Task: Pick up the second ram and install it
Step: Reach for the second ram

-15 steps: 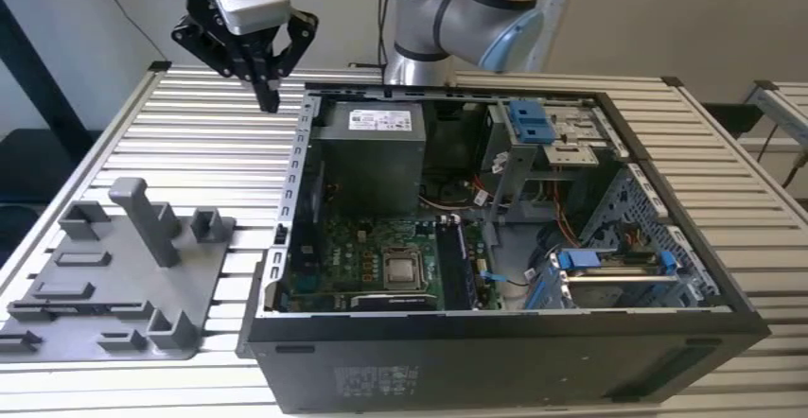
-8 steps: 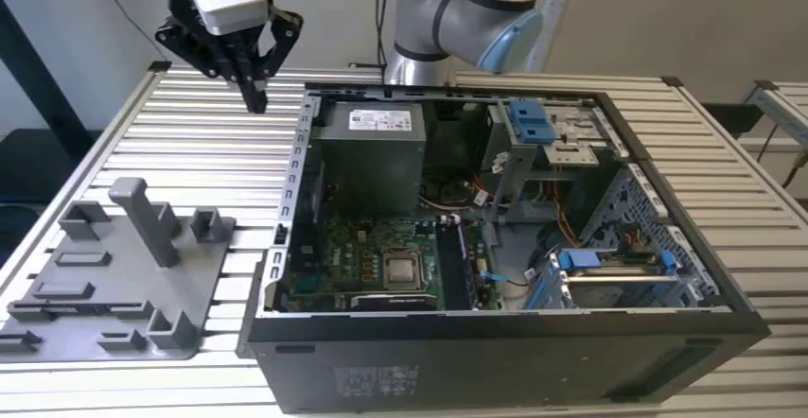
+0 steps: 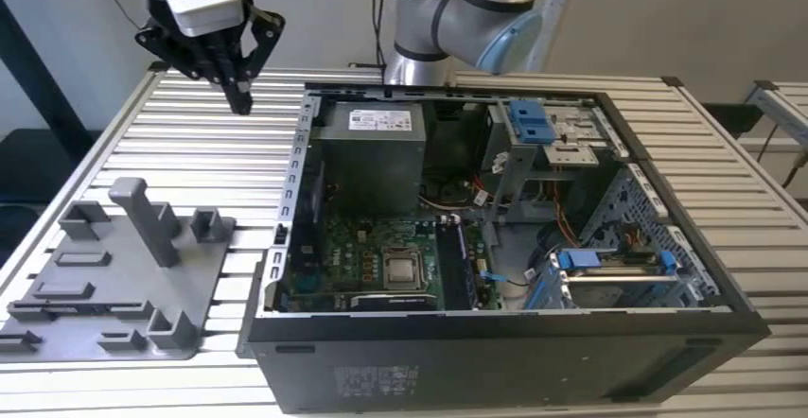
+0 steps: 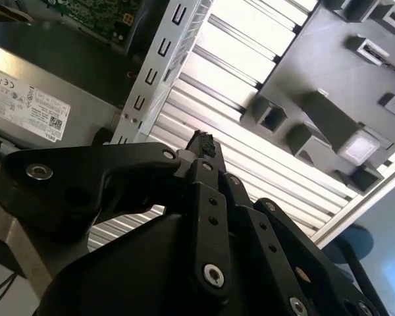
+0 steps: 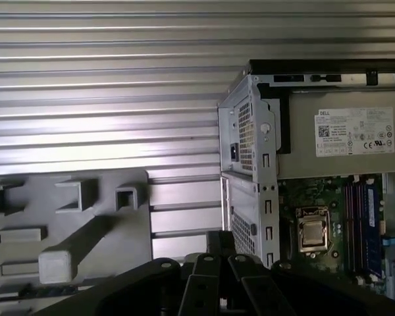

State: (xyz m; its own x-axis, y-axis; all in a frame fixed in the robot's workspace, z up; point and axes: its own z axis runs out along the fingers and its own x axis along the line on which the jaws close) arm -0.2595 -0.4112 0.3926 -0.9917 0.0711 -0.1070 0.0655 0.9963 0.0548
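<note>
My gripper (image 3: 238,96) hangs above the slatted table, at the exterior view's left of the open computer case (image 3: 378,338) and beyond the grey fixture tray (image 3: 215,281). Its black fingers (image 4: 201,146) are pressed together, shut, with nothing visible between them. A thin dark strip (image 5: 46,289) lies in a slot of the tray; I cannot tell whether it is the second ram. Bluish strips (image 5: 368,224) stand in the memory slots beside the processor (image 5: 313,230) on the motherboard.
The tray carries upright posts (image 3: 142,217) and small blocks. Inside the case sit a grey power supply (image 3: 369,148), blue drive latches (image 3: 533,120) and cables. The arm's base (image 3: 455,21) stands behind the case. Bare slatted table (image 3: 189,144) lies under the gripper.
</note>
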